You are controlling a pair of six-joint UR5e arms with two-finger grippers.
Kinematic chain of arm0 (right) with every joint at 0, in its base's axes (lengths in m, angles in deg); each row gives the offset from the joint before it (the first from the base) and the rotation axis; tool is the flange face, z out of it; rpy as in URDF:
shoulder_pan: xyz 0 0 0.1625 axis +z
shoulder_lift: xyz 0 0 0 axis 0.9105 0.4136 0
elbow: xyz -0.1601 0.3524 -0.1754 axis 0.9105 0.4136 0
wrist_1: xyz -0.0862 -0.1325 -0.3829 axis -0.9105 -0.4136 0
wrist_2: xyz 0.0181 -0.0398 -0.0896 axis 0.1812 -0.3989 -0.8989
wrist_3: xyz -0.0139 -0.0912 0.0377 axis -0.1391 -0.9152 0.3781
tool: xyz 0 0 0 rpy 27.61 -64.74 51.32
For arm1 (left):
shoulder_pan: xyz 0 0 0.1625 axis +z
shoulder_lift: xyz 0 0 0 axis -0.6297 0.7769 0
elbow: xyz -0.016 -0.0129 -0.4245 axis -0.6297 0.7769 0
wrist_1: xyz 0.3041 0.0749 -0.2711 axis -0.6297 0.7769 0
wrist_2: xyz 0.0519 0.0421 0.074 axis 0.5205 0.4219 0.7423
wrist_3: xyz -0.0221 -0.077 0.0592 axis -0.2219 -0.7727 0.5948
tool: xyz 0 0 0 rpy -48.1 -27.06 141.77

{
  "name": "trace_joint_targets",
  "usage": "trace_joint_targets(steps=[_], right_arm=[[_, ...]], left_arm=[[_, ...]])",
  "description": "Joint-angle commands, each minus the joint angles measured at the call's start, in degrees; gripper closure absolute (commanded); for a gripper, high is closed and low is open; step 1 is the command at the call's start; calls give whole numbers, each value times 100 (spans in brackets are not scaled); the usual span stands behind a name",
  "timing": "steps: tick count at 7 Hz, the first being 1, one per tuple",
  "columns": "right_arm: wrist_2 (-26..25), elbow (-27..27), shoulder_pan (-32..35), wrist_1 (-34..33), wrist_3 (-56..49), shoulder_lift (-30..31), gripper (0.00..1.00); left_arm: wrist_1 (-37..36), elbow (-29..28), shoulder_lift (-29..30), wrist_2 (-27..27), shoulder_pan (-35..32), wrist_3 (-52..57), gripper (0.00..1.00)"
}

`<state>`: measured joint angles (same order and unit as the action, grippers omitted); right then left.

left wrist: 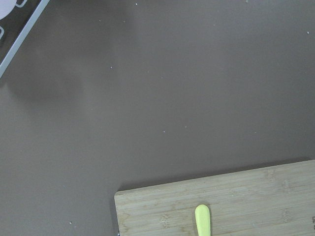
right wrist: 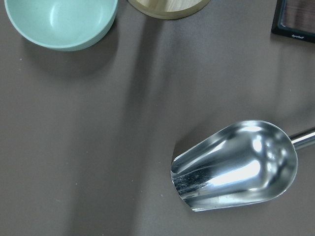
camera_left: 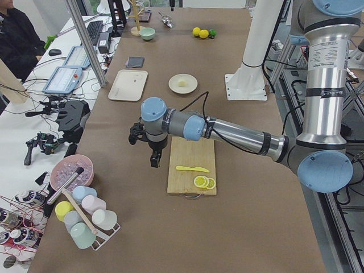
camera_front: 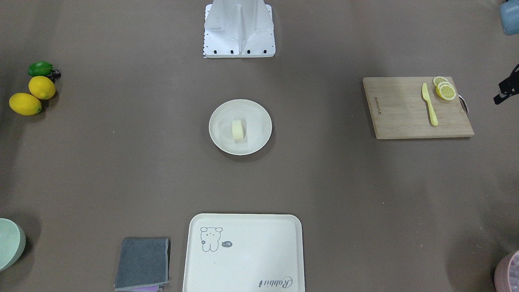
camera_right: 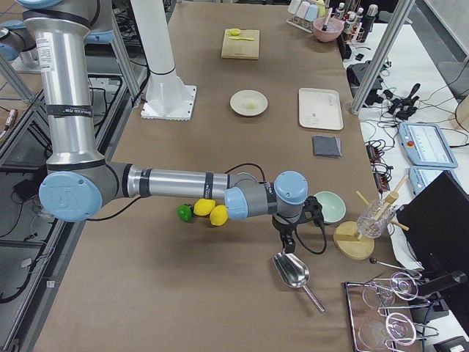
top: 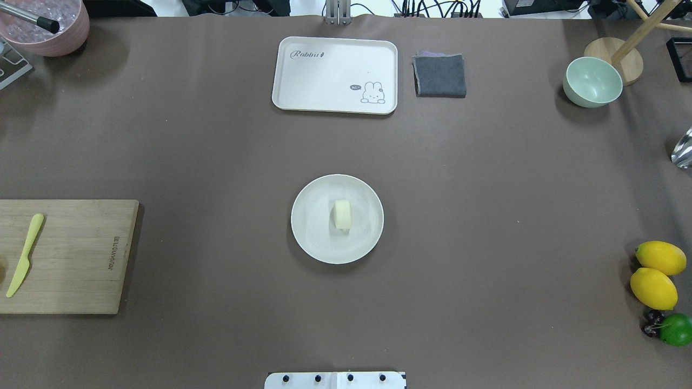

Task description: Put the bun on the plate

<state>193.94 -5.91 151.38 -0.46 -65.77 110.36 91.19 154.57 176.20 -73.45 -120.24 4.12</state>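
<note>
On plate [top: 311,237] — bun [top: 342,215] on edge

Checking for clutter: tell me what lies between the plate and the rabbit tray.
Nothing: the overhead view shows only bare brown table cover between the plate and the tray.

I see the plate [top: 311,232] lying flat at the middle of the table [top: 486,189]. It is round, cream and shallow, with a plain raised rim. The bun [top: 342,215] rests on its floor, near the centre and, in the overhead view, a shade toward 1 o'clock. The bun is small, pale cream, smooth and round-edged, far smaller than the plate. To me it looks tipped onto its edge, though I can't be sure.
</note>
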Motion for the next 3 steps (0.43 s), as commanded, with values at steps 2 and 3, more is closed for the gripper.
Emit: trace_joint_targets(steps=[2,3], right_arm=[[-16,1,6,0,0,16,0],[-16,1,6,0,0,16,0]], left_arm=[[3,-7,7,-3,-26,4,2],[12,-33,7,-3,-17,4,2]])
